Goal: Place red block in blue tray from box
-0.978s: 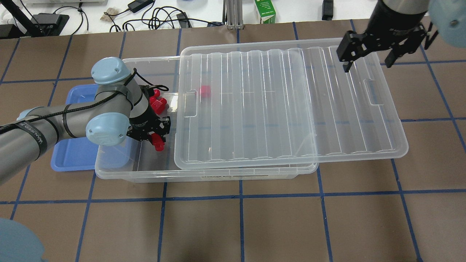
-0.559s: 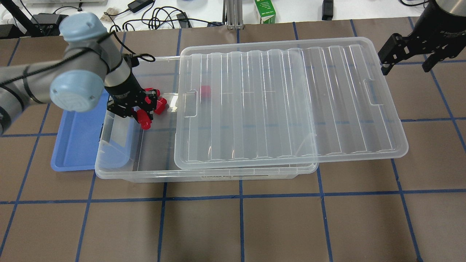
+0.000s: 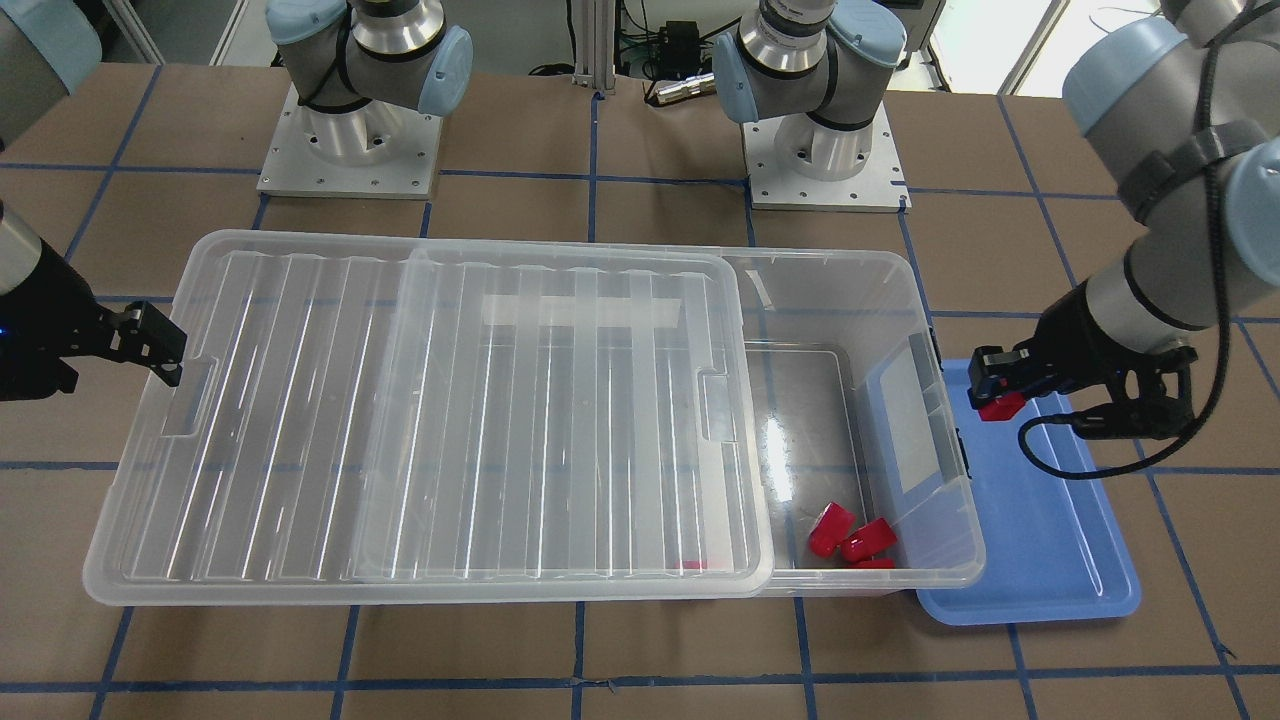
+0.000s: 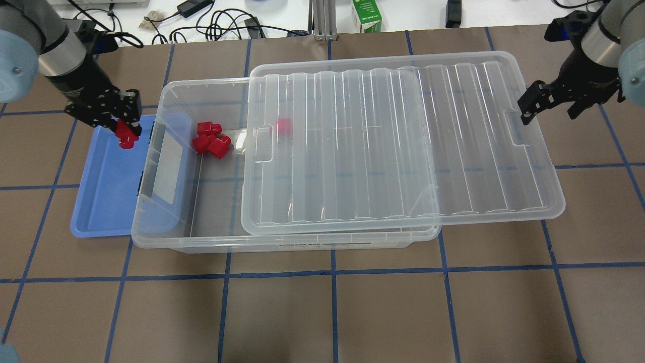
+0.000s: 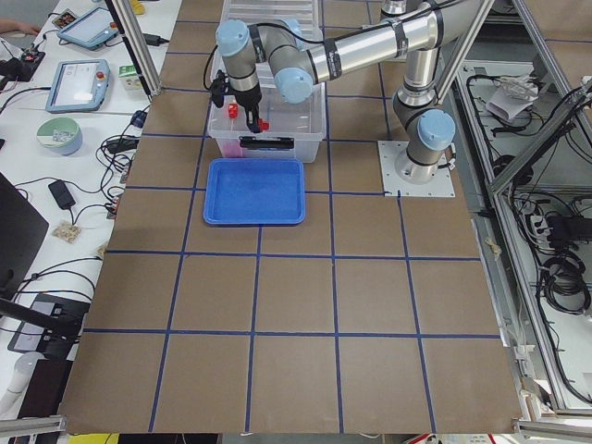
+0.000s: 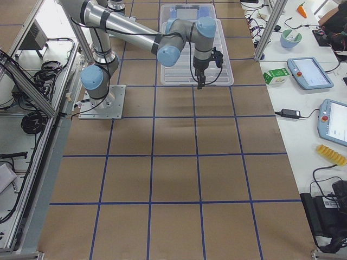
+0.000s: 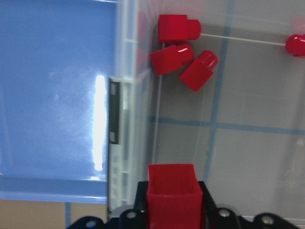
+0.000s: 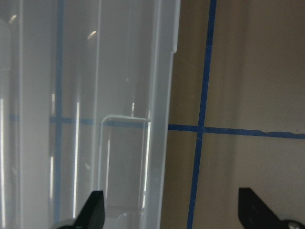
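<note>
— What do we see changed in the last second?

— The left end effector (image 4: 125, 132) has left the open end of the box (image 4: 201, 241). It now hangs over the upper end of the blue tray (image 4: 101, 201), at the left of the overhead view, clamped on the red block (image 4: 124, 138). The right end effector (image 4: 550, 108) has drawn back to the right edge of the lid (image 4: 403, 141), its fingers wide apart and empty.

— What do we make of the task?

— We judge the carry done; only lowering and release remain.

— And our count?

— We count five red blocks: one held, a cluster of three (image 4: 209, 138) in the box's open end, and a lone block (image 4: 284, 126) under the lid. There is one tray, one box and one lid, all on the desk (image 4: 322, 312).
</note>
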You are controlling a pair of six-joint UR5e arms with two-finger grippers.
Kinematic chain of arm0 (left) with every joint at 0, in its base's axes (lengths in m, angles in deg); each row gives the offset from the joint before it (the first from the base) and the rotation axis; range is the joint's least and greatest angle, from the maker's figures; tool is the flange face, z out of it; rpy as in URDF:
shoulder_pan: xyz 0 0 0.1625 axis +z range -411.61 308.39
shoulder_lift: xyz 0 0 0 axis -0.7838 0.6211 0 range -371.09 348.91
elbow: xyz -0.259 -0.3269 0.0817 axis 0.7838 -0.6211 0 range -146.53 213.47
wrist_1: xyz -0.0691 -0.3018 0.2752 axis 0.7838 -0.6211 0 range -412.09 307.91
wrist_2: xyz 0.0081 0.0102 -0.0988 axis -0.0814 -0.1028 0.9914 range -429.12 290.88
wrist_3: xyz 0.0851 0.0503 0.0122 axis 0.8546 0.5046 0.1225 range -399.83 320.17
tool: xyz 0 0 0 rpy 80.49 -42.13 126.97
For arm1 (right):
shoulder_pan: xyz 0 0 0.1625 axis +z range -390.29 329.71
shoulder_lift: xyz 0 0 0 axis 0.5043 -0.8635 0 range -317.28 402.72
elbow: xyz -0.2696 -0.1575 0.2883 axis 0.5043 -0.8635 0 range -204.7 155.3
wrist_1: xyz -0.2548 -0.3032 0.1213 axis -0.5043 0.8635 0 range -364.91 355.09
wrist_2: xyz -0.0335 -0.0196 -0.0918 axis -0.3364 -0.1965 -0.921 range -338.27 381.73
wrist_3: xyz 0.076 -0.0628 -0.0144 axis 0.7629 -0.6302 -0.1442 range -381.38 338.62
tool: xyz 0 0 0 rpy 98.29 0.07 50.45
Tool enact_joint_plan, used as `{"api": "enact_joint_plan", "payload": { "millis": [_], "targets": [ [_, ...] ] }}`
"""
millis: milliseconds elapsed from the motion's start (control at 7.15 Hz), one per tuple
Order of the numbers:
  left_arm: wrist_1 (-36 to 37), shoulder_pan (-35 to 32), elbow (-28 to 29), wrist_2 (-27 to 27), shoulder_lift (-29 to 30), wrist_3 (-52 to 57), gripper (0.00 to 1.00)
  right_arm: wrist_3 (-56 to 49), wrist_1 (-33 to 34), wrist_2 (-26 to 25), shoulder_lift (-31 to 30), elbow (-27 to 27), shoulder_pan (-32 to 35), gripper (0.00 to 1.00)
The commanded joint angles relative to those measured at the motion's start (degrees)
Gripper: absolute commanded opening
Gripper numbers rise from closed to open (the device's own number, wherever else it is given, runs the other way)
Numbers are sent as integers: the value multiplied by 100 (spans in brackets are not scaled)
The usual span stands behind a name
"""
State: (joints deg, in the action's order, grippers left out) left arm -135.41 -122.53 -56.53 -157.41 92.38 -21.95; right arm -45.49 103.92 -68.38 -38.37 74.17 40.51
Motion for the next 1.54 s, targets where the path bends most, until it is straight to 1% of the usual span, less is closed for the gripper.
{"api": "enact_joint_plan", "payload": {
  "millis": [0, 140, 280, 419, 559, 699, 839, 978, 1118, 1258, 1398],
  "targets": [
    [480, 761, -288, 31, 373, 1389, 1, -85, 298, 2, 7, 115, -92, 100],
    [919, 903, -638, 49, 532, 1455, 1, -94, -85, 11, -159, -7, -92, 100],
    [1428, 904, -946, -3, 664, 1447, 1, -120, -350, 124, -196, -191, -101, 100],
    [1676, 904, -1115, -4, 822, 1429, 1, -346, -292, 160, -161, -176, -214, 100],
    [1757, 913, -1143, -4, 954, 1429, 1, -1001, -231, 143, -48, -158, -572, 100],
    [1915, 905, -1152, 5, 1191, 1377, 2, -1130, -239, 160, 23, -141, -741, 100],
    [2021, 913, -1134, -4, 1358, 1403, 25, -1035, -221, 221, 102, -10, -743, 100],
    [2126, 913, -1125, -13, 1386, 1403, 88, -999, -117, 248, 138, 148, -734, 100],
    [1971, 887, -969, -39, 1212, 1325, 100, -982, -11, 266, 155, 297, -717, 100],
    [1316, 817, -706, -39, 1002, 1132, 100, -894, 16, 388, 147, 334, -638, 100],
    [527, 677, -216, -100, 678, 869, 100, -815, 16, 485, 155, 334, -498, 100]
  ]
}}
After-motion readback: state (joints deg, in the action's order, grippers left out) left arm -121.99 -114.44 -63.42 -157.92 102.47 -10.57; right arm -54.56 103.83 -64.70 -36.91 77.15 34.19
